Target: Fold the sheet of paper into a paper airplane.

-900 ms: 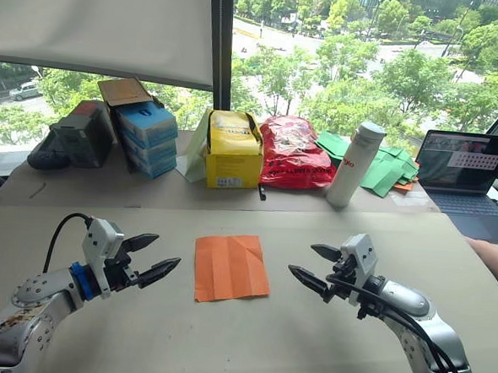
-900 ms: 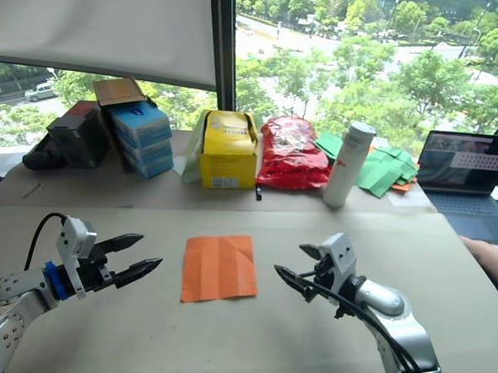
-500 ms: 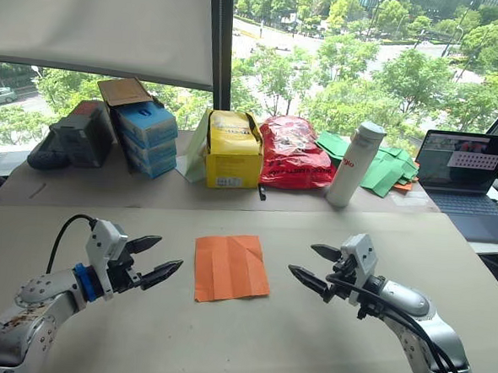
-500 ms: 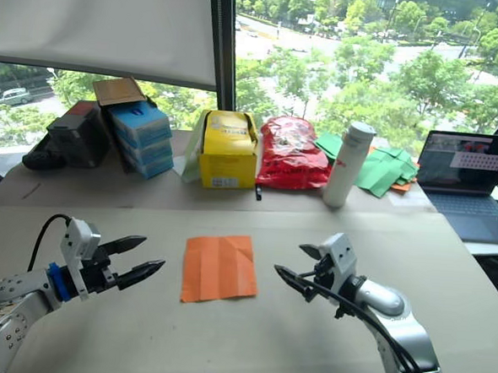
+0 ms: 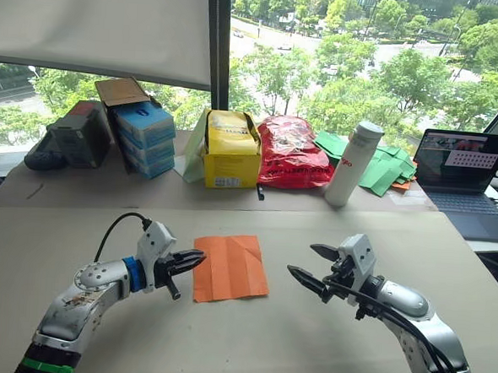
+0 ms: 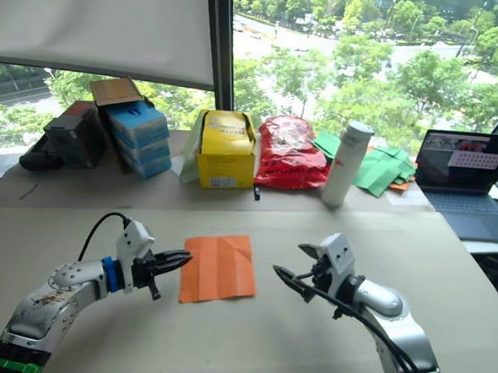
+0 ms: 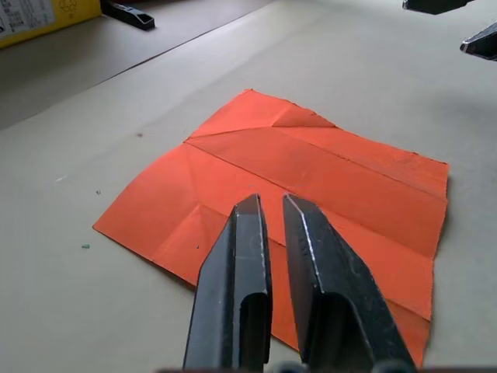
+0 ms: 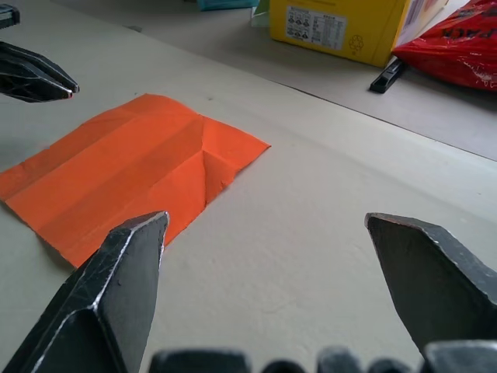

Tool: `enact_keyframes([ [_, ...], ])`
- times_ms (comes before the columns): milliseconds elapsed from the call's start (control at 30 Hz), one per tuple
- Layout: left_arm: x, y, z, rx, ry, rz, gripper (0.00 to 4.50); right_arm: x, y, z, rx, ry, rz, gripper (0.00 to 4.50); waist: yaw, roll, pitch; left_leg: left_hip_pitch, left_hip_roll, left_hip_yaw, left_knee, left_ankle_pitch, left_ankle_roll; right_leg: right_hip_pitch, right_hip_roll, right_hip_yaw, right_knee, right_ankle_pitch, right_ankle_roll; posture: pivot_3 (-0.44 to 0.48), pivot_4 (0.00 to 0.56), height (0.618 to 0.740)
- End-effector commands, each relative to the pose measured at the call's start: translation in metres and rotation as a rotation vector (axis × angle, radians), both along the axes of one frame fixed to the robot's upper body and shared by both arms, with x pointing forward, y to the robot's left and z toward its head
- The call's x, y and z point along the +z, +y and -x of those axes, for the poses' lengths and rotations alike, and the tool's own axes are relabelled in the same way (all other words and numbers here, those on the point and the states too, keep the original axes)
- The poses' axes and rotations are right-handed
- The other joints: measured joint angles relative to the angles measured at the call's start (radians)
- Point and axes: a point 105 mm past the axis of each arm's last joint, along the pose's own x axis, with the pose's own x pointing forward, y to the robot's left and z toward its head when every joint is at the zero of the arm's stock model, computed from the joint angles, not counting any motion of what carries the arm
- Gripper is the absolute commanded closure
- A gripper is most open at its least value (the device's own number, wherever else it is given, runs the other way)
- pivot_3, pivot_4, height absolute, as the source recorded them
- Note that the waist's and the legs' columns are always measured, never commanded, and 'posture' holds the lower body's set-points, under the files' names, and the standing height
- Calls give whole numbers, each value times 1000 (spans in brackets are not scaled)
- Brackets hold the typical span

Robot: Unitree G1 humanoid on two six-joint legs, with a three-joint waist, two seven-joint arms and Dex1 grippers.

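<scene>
The sheet of paper (image 5: 230,267) is shown lying flat and creased near the middle of the desk (image 5: 248,347), toward its near edge, unfolded and held by nothing. No fold of the paper airplane is yet formed.

The left end effector (image 5: 191,263) is seen at the sheet's left edge, its two fingers (image 7: 237,264) drawn almost together with a narrow slit between them, the tips poised just over the orange surface; contact cannot be confirmed. Compared with the views of half a second earlier, this end effector has been brought in from well left of the sheet and its fingers narrowed from a wide spread.

The right end effector (image 5: 314,269) is held where it was, near the sheet's right edge but apart from it, fingers spread wide and empty.

The approach is judged to mark the start of the first fold: a left-side edge is likely to be pinched or pressed next.
</scene>
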Motion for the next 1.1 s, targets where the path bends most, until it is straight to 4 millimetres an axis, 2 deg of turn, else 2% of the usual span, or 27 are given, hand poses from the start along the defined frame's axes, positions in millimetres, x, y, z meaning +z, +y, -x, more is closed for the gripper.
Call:
enact_keyframes([
  [33, -9, -4, -5, -6, -10, -90, 4458, 8, 5, 4, 21, -43, 31, 0, 0, 0, 0, 0, 0, 0, 0, 0, 0, 0, 0, 0, 0, 0, 0, 0, 150, 740],
  [267, -40, 3, -3, 1, 69, -266, 4458, 5, 10, 6, 34, -34, 66, 0, 1, 0, 0, 1, 0, 0, 0, 0, 1, 1, -1, 0, 0, 0, 0, 0, 150, 740],
  [433, -47, -2, 0, -22, 92, -279, 4458, 0, 12, 5, 45, -12, 108, 0, 1, 3, -2, 3, 1, 0, 0, -1, 1, 2, -2, 1, 1, 0, 0, 0, 150, 740],
  [567, -48, -4, -1, -28, 87, -287, 4500, -6, 22, 12, 109, 20, 127, 1168, 2, 3, -3, 4, 1, 0, 0, -1, 1, 2, -2, 1, 1, 0, 0, 0, 150, 740],
  [733, -47, -7, -2, -36, 89, -287, 4500, -5, 51, 41, 284, 88, 109, 2944, 3, 3, -3, 4, 1, 0, 0, -1, 2, 2, -3, 1, 1, 0, 0, 0, 150, 740],
  [867, -48, -10, -3, -54, 91, -294, 4500, -13, 71, 55, 318, 118, 121, 4316, 5, 3, -4, 4, 0, -1, 1, -3, 6, 3, -3, 0, 1, 0, 0, 0, 150, 740],
  [900, -49, -11, -3, -60, 92, -296, 4500, -17, 74, 57, 306, 124, 129, 4468, 5, 3, -4, 4, 0, -1, 1, -3, 6, 3, -3, 0, 1, 0, 0, 0, 150, 740],
  [967, -50, -12, -3, -70, 96, -298, 4500, -28, 76, 61, 282, 137, 173, 4468, 6, 3, -5, 3, 0, -1, 1, -3, 5, 3, -4, 0, 1, 0, 0, 0, 150, 740],
  [1100, -51, -14, -3, -91, 100, -306, 4500, -43, 71, 56, 156, 125, 218, 4468, 6, 3, -5, 3, 0, -1, 3, -1, 3, 3, -4, 0, 1, 0, 0, 0, 150, 740],
])
